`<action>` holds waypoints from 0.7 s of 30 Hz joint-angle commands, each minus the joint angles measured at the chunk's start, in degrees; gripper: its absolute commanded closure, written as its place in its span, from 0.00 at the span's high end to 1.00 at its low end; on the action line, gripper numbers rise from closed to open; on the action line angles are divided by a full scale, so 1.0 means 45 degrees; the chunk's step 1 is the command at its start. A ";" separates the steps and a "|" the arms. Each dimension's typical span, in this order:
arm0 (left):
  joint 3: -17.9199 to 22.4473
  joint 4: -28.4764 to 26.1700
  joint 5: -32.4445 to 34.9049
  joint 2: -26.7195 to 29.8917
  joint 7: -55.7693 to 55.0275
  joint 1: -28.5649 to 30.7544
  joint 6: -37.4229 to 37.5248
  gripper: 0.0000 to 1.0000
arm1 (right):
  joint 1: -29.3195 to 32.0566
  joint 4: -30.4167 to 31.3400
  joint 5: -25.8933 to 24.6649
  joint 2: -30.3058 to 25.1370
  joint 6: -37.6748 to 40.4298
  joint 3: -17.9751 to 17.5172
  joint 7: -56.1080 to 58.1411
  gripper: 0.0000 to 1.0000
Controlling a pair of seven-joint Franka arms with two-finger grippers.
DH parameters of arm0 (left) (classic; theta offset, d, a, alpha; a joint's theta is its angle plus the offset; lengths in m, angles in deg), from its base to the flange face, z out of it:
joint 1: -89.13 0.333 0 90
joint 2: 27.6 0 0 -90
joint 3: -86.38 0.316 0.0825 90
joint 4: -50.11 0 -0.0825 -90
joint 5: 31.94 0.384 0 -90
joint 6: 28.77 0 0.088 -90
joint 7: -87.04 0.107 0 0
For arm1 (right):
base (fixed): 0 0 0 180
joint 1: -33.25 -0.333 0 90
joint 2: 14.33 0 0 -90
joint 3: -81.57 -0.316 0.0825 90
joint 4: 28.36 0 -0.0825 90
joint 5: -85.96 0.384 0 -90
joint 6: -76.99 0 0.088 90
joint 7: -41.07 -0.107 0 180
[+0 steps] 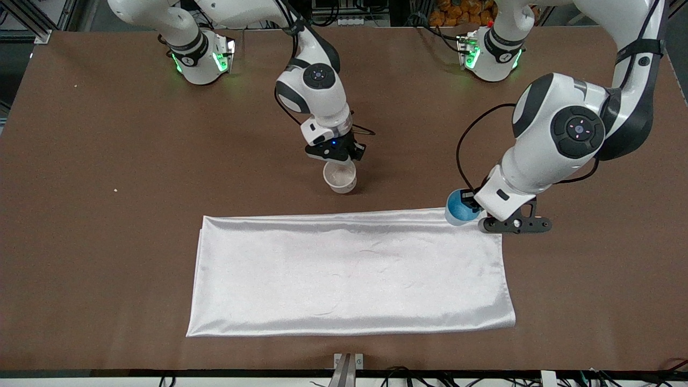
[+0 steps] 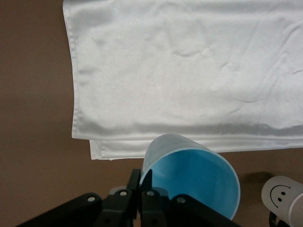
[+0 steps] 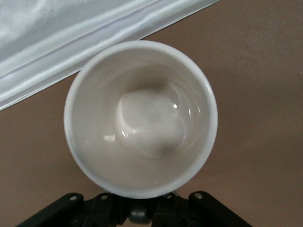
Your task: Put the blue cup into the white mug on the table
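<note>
Cups: one blue cup [image 1: 458, 208], at centre right of the front view, tipped so its pale-blue inside shows low in the left wrist view [image 2: 199, 182].
Mugs: one white mug [image 1: 339, 177], just above the middle of the front view, upright, mouth open, nothing inside; it fills the right wrist view [image 3: 141, 118]. A smiley mark on its side shows in the bottom right corner of the left wrist view [image 2: 282, 196].
Cloths: one white folded cloth [image 1: 349, 274], lying flat across the lower middle of the front view, nearer the front camera than the mug.
Table: one brown table [image 1: 107, 161], bearing mug and cloth.
Left gripper [image 1: 475, 210]: clamped on the blue cup's rim, over the cloth's corner toward the left arm's end of the table.
Right gripper [image 1: 346, 159]: down at the white mug, its fingers closed on the handle side.
Cup to mug: well apart, the cup not in the mug.
</note>
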 commanded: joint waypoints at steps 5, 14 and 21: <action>-0.0002 0.0077 -0.0059 0.0030 -0.0143 0.0017 0.0147 0.00 | -0.0297 -0.0827 -0.1431 0.0789 0.0024 0.0167 -0.1855 0.36; -0.0002 0.0076 -0.0059 0.0050 -0.0182 -0.0022 0.0147 0.00 | -0.0317 -0.0925 -0.1470 0.0790 0.0239 0.0167 -0.2109 0.99; -0.0002 0.0038 -0.0059 0.0050 -0.0202 -0.0061 0.0147 0.00 | -0.0298 -0.1314 -0.1431 0.0653 0.0628 0.0167 -0.2129 1.00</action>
